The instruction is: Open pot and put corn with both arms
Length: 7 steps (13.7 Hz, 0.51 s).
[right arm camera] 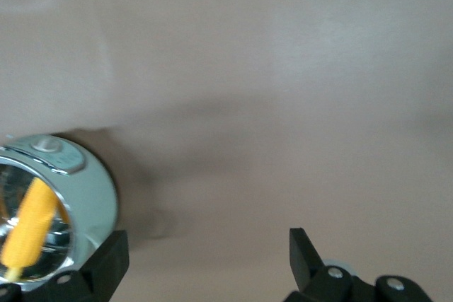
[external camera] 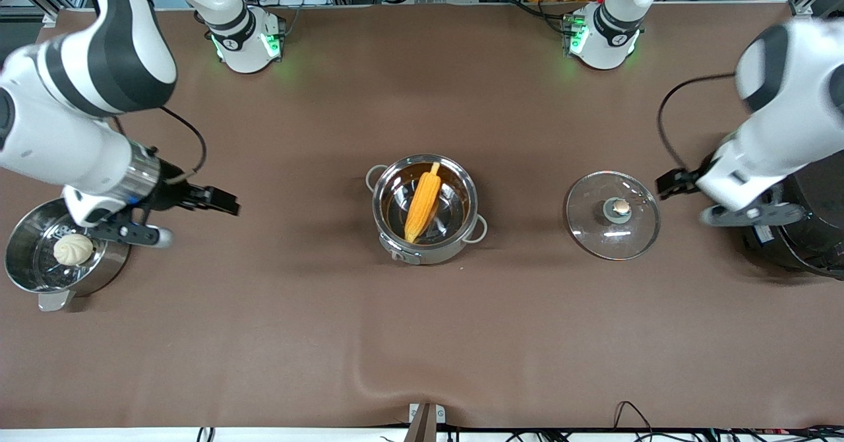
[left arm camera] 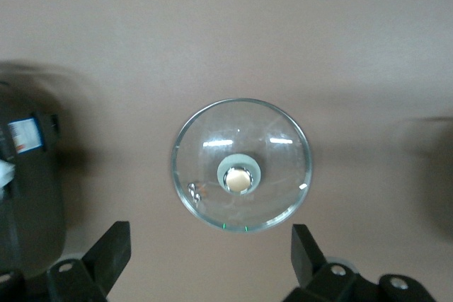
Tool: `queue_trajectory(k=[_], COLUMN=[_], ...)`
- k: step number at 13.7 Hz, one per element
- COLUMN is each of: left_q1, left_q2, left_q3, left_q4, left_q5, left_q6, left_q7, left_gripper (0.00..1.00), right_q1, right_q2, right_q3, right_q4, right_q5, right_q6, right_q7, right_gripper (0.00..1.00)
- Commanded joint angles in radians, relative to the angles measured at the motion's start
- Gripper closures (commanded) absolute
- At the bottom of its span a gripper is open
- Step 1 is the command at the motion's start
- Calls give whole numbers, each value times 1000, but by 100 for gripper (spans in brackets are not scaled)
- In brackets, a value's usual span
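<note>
Surface (external camera: 422, 336) brown, carrying everything. Black cooker (external camera: 814, 224) at the left arm's end, under and beside the left arm. Steel steamer pot (external camera: 39, 267) at the right arm's end, white bun (external camera: 73, 249) inside it, partly under the right wrist.

Pot (external camera: 455, 234) mid-surface, lid off, well apart from both claws. Corn (external camera: 422, 198) inside it, lying slantwise, one end up against the rim on the robots' side, the other end down on the bottom.

Lid (external camera: 593, 231) flat on the surface between pot and cooker, knob (external camera: 620, 207) up, apart from the pot; in the left wrist view, lid (left arm camera: 241, 165) whole, seen ahead of the two fingers.

Left claw (external camera: 667, 183) just past the lid's edge on the cooker side, high over the surface; fingers (left arm camera: 110, 256) spread wide, holding nothing.

Right claw (external camera: 224, 200) over bare surface between steamer pot and pot, pointing nearly straight down; fingers (right arm camera: 106, 263) spread wide, empty, with pot (right arm camera: 92, 196) and corn (right arm camera: 28, 224) at the edge of the right wrist view.
</note>
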<state>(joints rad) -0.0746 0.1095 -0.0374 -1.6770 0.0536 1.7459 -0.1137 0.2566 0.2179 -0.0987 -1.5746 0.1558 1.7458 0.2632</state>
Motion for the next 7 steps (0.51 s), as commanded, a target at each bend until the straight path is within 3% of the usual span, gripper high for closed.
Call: queue_trajectory(k=[1, 4, 7], left_q1=[13, 15, 13], left_q2=[1, -56, -86], left_q3=[-10, -4, -5], left_q4=[146, 160, 155], left_q5=[-23, -43, -61], left_q6=[-146, -215, -246], left_q7=[11, 60, 45], left_gripper=[0, 0, 0], right_q1=[-28, -94, -123], right_q2=[-83, -115, -98], right_q3=[16, 13, 14], right_q4=[-21, 20, 166], right_q5=[-86, -104, -113], right_q6=[-32, -61, -215], right_q7=[-42, -147, -144], right_gripper=[0, 0, 0])
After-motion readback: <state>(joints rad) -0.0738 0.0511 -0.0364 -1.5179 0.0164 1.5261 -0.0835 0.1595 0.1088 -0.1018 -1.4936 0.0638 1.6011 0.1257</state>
